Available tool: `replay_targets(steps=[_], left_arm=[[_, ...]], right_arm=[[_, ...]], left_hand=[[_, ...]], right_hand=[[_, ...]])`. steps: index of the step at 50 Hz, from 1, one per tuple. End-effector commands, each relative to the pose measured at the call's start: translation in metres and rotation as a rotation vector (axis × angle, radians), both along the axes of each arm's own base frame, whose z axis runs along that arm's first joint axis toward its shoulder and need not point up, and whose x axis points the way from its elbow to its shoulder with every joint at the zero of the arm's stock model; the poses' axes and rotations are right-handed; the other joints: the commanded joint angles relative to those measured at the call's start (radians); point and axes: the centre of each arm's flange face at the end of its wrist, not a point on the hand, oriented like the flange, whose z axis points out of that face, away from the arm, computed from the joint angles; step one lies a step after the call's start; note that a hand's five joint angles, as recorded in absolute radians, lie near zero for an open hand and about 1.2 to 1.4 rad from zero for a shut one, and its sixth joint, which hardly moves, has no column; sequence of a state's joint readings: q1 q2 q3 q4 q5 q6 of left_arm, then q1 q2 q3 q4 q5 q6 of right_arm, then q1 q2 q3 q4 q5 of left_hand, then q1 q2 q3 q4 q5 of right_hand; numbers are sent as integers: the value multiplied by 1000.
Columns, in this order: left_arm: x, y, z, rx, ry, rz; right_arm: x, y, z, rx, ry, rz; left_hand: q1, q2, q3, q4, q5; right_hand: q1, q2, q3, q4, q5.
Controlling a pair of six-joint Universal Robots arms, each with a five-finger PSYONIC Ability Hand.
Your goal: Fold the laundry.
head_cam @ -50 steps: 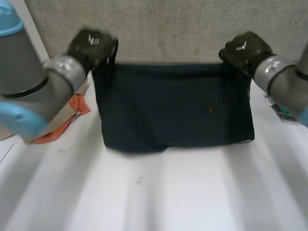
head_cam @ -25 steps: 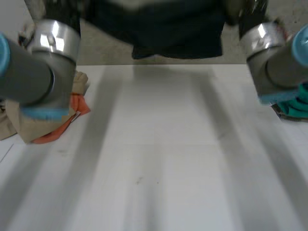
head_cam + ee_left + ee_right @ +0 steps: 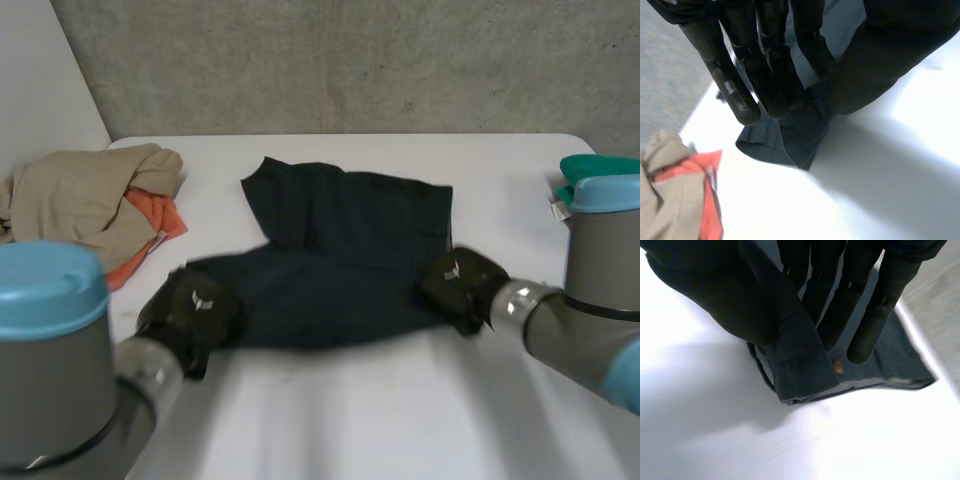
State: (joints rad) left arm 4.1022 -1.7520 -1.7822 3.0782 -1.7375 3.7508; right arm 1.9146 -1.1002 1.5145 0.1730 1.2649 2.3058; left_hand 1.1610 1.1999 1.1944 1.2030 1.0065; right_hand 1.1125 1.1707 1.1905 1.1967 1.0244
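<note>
A dark blue garment (image 3: 340, 250) is lying spread on the white counter (image 3: 400, 420), wrinkled and not quite flat, with its far edge reaching toward the grey wall (image 3: 350, 60). Both arms are reaching over the near side of the counter, 1 hand at each near corner of the garment.

The left hand (image 3: 190, 310) is sitting at the near left corner. In the left wrist view its fingers (image 3: 765, 70) are extending almost straight and pressing a fold of the fabric against the thumb, so the hand is clamping the garment's edge just above the counter.

The right hand (image 3: 462, 285) is sitting at the near right corner. In the right wrist view a hemmed fold of the garment is lying between the thumb and the straight fingers (image 3: 875, 315), so this hand is pinching the cloth too. A small orange-brown mark (image 3: 838, 367) is showing on the fabric at the fingertips.

A beige cloth (image 3: 80, 195) is lying heaped over an orange cloth (image 3: 155, 225) to the left of the garment, apart from it. A green item (image 3: 598, 166) is sitting at the counter's right edge behind the right arm.
</note>
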Motion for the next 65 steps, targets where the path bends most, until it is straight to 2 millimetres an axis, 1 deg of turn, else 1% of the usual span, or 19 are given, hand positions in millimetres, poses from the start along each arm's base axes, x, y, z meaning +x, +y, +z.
replay_targets(steps=[1, 2, 6, 8, 11, 12, 13, 18, 22, 28, 37, 42, 48, 49, 52, 53, 55, 59, 65], left_arm=[[26, 80, 25, 193, -158, -123], [28, 97, 24, 245, -196, -175], [31, 132, 24, 325, -262, -302], [28, 134, 25, 317, -253, -319], [16, 115, 27, 241, -186, -293], [11, 107, 28, 214, -161, -280], [3, 90, 28, 162, -117, -251], [-14, 35, 32, 23, -18, -166], [-29, -9, 35, -96, 34, -149], [-52, -60, 20, -147, 103, -264], [-86, -128, -25, -70, 212, -524], [-82, -159, -52, -23, 199, -492], [-85, -167, -74, 5, 184, -508], [-86, -168, -78, 4, 178, -509], [-86, -171, -79, -2, 168, -495], [-85, -172, -79, -1, 162, -478], [-82, -174, -79, -8, 145, -442], [-76, -174, -66, -48, 87, -315], [-58, -151, -21, -114, 75, -236]], right_arm=[[-35, 72, 20, 262, 237, 40], [-38, 77, 20, 256, 261, 56], [-44, 91, 26, 205, 309, 108], [-44, 93, 26, 201, 302, 107], [-43, 92, 24, 197, 293, 107], [-42, 91, 23, 185, 284, 103], [-42, 90, 22, 178, 279, 101], [-37, 83, 10, 166, 249, 79], [-35, 79, 3, 167, 235, 70], [-34, 77, 0, 158, 224, 65], [-32, 72, -8, 144, 210, 53], [-32, 71, -11, 161, 197, 38], [-32, 71, -11, 162, 194, 35], [-32, 70, -11, 159, 193, 35], [-33, 68, -11, 154, 190, 28], [-33, 68, -11, 154, 190, 27], [-34, 67, -11, 153, 190, 21], [-34, 65, -11, 146, 188, 19], [-33, 64, -10, 137, 184, 21]], left_hand=[[235, 196, 202, 193, 215], [235, 196, 202, 193, 215], [235, 196, 202, 193, 215], [235, 196, 202, 193, 215], [235, 196, 202, 193, 215], [61, 22, 28, 19, 41], [-475, -514, -509, -517, -495], [-827, -866, -860, -869, -847], [-824, -863, -858, -866, -844], [-760, -798, -793, -802, -780], [-590, -628, -623, -632, -610], [-542, -581, -576, -584, -562], [-504, -543, -538, -547, -525], [-280, -319, -314, -322, -300], [15, -24, -19, -27, -5], [219, 180, 186, 177, 199], [235, 196, 202, 193, 215], [235, 196, 202, 193, 215], [235, 196, 202, 193, 215]], right_hand=[[284, 226, 206, 200, 197], [284, 226, 206, 200, 197], [284, 226, 206, 200, 197], [284, 226, 206, 200, 197], [284, 226, 206, 200, 197], [284, 226, 206, 200, 197], [284, 226, 206, 200, 197], [284, 226, 206, 200, 197], [284, 226, 206, 200, 197], [284, 226, 206, 200, 197], [284, 226, 206, 200, 197], [284, 226, 206, 200, 197], [284, 226, 206, 200, 197], [284, 226, 206, 200, 197], [284, 226, 206, 200, 197], [284, 226, 206, 200, 197], [284, 226, 206, 200, 197], [284, 226, 206, 200, 197], [284, 226, 206, 200, 197]])
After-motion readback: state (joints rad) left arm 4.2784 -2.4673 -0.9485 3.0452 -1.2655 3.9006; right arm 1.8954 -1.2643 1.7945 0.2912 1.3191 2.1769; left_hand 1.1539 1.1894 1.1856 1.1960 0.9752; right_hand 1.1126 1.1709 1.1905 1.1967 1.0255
